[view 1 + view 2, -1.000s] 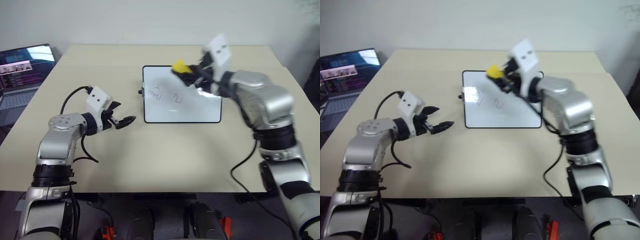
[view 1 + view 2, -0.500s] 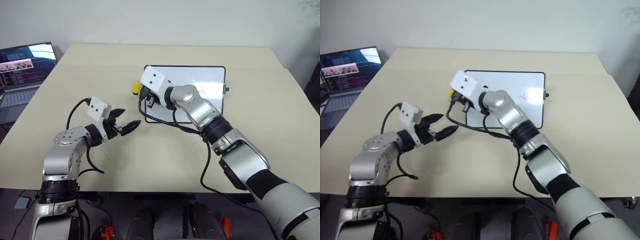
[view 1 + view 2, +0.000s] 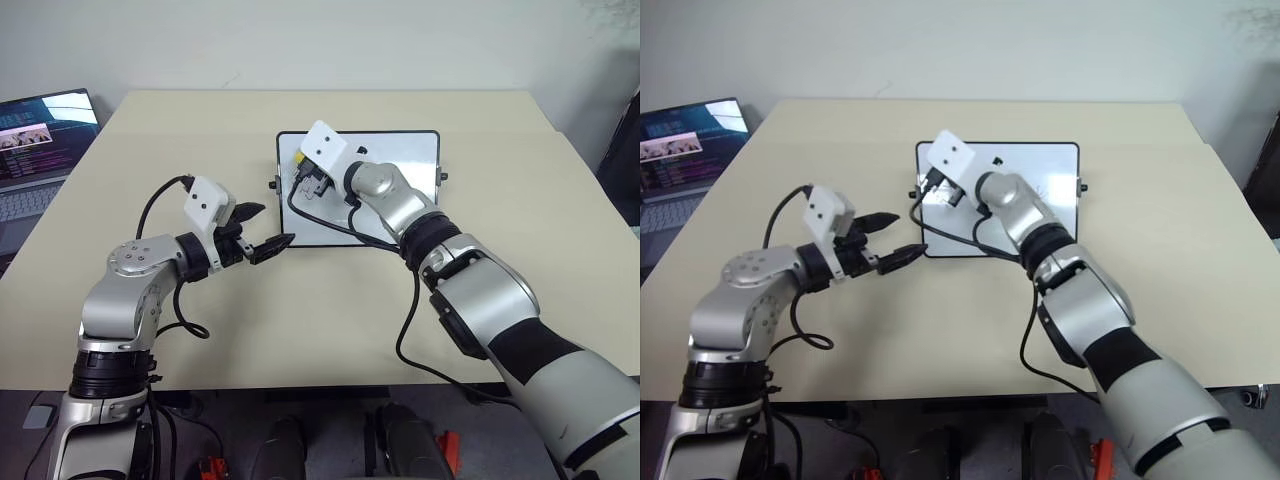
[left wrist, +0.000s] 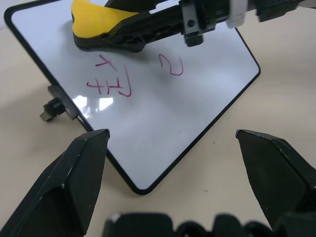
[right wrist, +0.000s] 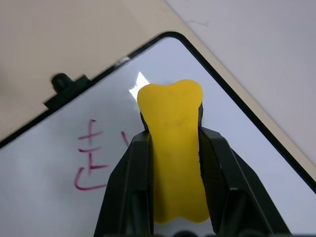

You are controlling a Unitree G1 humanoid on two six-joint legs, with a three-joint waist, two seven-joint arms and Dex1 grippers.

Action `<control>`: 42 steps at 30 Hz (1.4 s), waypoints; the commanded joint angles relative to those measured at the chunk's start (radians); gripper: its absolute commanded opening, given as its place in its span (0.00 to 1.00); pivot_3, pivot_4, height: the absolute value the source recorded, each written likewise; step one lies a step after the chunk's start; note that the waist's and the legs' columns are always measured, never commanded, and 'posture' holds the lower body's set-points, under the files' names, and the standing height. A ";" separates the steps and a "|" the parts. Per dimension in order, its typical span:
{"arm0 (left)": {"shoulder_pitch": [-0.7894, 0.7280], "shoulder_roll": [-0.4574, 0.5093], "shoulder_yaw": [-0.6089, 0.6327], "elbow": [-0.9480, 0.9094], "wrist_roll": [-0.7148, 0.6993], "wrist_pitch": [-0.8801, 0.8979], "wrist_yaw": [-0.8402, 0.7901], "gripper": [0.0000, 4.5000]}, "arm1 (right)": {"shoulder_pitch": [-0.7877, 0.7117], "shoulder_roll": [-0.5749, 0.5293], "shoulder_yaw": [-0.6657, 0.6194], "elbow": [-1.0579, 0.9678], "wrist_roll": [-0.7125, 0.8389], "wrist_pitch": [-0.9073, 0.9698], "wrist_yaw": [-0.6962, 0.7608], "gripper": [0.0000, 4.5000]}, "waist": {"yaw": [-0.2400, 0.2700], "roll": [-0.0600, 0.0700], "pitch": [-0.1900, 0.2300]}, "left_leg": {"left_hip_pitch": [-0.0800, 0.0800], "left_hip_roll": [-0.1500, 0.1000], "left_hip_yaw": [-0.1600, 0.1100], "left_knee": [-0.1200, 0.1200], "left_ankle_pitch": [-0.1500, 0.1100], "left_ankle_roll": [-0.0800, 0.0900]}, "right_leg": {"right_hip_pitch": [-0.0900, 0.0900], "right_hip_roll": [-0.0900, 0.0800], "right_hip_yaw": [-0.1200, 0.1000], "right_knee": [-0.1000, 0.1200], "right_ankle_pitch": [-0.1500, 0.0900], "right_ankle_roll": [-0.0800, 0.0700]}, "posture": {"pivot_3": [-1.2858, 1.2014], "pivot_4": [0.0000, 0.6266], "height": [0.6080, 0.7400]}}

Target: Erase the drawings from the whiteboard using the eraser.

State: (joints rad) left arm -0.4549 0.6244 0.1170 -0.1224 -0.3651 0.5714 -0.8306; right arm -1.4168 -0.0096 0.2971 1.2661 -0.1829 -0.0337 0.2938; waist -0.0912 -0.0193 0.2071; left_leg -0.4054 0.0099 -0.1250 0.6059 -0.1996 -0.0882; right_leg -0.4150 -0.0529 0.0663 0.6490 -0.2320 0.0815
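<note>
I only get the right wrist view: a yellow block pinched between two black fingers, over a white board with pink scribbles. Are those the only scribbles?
Observer: No. The left wrist view shows another pink curl, like a 2, near the yellow block eraser on the glossy black-framed whiteboard.
Operator: What's the other arm doing?
Observer: The left arm's fingers stand open near the whiteboard's near left corner.
Operator: Anything else around?
Observer: An open laptop sits off to the left.
</note>
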 commanded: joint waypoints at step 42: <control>0.014 0.027 0.006 -0.052 -0.003 -0.034 0.079 1.00 | 0.085 0.060 -0.050 0.045 -0.138 -0.049 -0.054 0.19 | 0.001 0.000 0.000 | 0.009 0.000 -0.002 0.002 0.000 0.000 | 0.008 0.002 0.000 0.004 0.000 -0.001 | 0.52 0.24 1.00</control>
State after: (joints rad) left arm -0.4086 0.6344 0.1154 -0.1695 -0.3714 0.5597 -0.7503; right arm -1.3481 0.0335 0.2290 1.3033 -0.3021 -0.0948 0.1925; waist -0.0906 -0.0194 0.2070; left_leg -0.3965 0.0103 -0.1268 0.6077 -0.1991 -0.0882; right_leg -0.4071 -0.0511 0.0668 0.6526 -0.2326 0.0804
